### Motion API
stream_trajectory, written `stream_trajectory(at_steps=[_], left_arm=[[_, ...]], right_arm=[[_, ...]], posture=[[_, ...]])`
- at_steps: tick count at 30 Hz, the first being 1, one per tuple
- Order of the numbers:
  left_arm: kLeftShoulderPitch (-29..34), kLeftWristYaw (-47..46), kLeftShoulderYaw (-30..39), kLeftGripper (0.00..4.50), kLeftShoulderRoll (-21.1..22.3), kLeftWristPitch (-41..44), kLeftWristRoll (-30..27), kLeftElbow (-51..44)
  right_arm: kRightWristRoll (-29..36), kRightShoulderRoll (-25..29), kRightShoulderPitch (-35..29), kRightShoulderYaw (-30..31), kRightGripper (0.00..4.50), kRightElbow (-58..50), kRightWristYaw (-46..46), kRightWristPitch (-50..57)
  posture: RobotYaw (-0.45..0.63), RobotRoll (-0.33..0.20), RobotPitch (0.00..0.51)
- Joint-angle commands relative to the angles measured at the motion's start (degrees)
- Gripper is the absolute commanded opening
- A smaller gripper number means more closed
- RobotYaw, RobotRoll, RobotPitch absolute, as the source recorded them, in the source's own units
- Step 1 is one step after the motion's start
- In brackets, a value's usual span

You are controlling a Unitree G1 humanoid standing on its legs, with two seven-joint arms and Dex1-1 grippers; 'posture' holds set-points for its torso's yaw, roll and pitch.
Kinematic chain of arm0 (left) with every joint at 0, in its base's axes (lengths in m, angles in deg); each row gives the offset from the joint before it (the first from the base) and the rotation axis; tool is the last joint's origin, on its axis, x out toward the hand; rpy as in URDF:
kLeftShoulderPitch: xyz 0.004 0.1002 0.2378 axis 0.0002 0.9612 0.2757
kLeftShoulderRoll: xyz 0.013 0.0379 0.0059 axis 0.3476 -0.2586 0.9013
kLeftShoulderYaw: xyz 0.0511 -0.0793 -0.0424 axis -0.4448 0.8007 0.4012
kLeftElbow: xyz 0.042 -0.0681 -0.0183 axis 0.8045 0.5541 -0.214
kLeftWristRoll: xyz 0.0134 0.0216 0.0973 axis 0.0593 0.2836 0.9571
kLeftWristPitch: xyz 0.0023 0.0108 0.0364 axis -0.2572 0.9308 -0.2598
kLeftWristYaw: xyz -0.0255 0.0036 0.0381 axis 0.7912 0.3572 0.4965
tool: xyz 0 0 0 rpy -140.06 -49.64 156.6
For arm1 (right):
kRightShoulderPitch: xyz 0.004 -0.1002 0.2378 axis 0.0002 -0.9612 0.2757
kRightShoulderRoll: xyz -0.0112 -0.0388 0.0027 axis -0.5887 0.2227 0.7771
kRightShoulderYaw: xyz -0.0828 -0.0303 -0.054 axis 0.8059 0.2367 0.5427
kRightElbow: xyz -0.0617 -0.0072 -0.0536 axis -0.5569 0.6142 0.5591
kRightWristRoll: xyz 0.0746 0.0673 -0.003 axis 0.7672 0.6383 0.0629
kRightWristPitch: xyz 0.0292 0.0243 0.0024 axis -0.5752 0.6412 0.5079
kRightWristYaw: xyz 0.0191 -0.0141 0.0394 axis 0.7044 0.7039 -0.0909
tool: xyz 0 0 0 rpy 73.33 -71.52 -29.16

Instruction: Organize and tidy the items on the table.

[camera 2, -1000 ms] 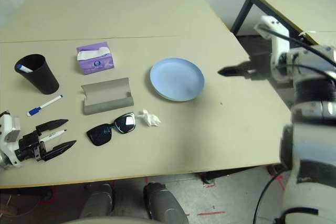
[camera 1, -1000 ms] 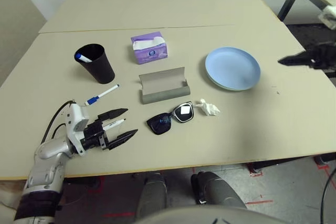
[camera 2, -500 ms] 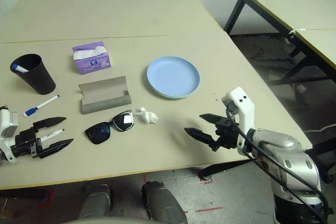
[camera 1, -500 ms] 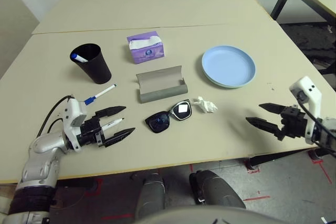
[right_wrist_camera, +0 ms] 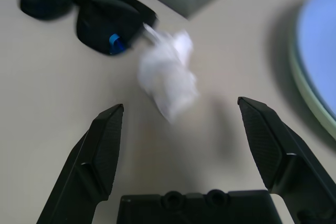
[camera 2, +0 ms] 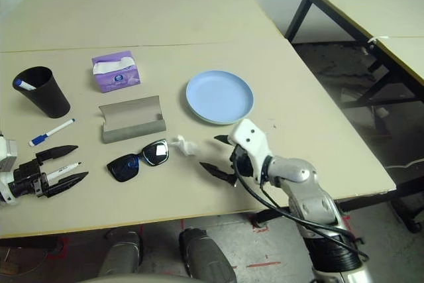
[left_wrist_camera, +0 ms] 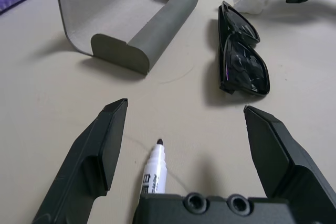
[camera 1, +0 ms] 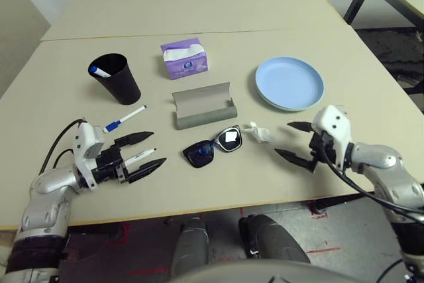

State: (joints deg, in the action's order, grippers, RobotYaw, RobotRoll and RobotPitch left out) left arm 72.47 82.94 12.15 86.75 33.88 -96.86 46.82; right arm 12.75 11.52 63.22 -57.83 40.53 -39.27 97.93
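While your right gripper [right_wrist_camera: 178, 129] sits spread wide facing the tissue [right_wrist_camera: 169, 80], left gripper [left_wrist_camera: 184, 140] gapes around a marker [left_wrist_camera: 154, 167], gripping nothing.

Both head cameras are looking down at the table [camera 1: 218, 4] from above. Each wrist camera is peering low and close along its fingers, both catching the sunglasses [left_wrist_camera: 241, 61].
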Motion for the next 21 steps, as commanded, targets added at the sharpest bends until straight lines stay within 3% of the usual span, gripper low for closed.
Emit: stream_trajectory(at_steps=[1,21], left_arm=[[0.66,0.21,0.49,4.50,0.25,-0.73,0.41,0.31],[0.88,4.56,-1.42,4.50,0.86,-0.76,0.36,-0.52]], right_arm=[[-0.14,-1.29,1.35,2.30,4.44,1.98,0.46,-0.63],[0.08,-3.13,3.43,5.15,4.44,3.45,2.46,2.75]], posture=[[-0.04,0.000,0.140],[-0.05,0.000,0.123]])
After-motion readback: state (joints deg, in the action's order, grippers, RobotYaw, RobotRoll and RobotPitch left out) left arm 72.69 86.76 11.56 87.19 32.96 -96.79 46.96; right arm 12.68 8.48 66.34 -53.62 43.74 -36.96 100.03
